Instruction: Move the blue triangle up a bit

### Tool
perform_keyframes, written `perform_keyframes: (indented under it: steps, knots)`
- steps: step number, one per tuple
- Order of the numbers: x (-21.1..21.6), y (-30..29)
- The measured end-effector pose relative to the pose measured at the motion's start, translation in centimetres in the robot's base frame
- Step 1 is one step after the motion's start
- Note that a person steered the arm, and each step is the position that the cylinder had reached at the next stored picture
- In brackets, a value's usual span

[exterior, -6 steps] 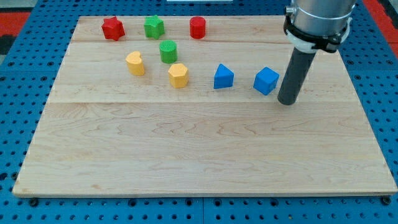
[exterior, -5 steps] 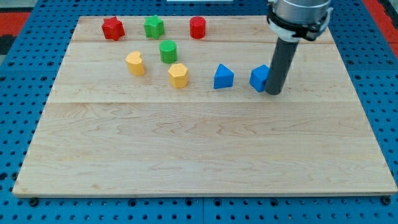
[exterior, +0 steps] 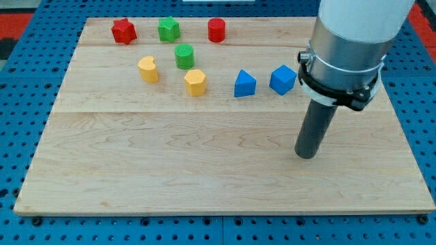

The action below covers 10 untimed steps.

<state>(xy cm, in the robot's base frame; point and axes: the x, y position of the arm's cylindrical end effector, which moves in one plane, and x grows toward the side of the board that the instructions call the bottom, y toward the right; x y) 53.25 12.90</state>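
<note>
The blue triangle (exterior: 244,84) lies right of the board's middle, in the upper half. A blue cube (exterior: 283,79) sits just to its right, apart from it. My tip (exterior: 306,155) rests on the board well below and to the right of both, touching no block. The rod rises toward the view's upper right.
A red star (exterior: 124,30), a green block (exterior: 169,29) and a red cylinder (exterior: 216,30) line the board's top. A green cylinder (exterior: 184,56), a yellow heart (exterior: 148,69) and a yellow hexagon (exterior: 195,82) lie left of the blue triangle.
My tip first moved left against the blue cube and nudged it left and up a little, then came down the view, away from the blocks. The blue triangle has not moved.
</note>
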Motion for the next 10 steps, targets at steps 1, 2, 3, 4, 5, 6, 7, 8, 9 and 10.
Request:
perform_keyframes:
  steps: [1,2,3,4,5,6,7,8,9,10]
  knots:
    - [1.1,0.0]
    - [1.6,0.0]
    - [1.5,-0.7]
    - [0.8,-5.2]
    - [-1.4,-15.8]
    - [-7.3,-23.9]
    - [-9.5,-23.3]
    - [-8.6,-16.8]
    - [-9.1,-9.7]
    - [-12.0,-9.7]
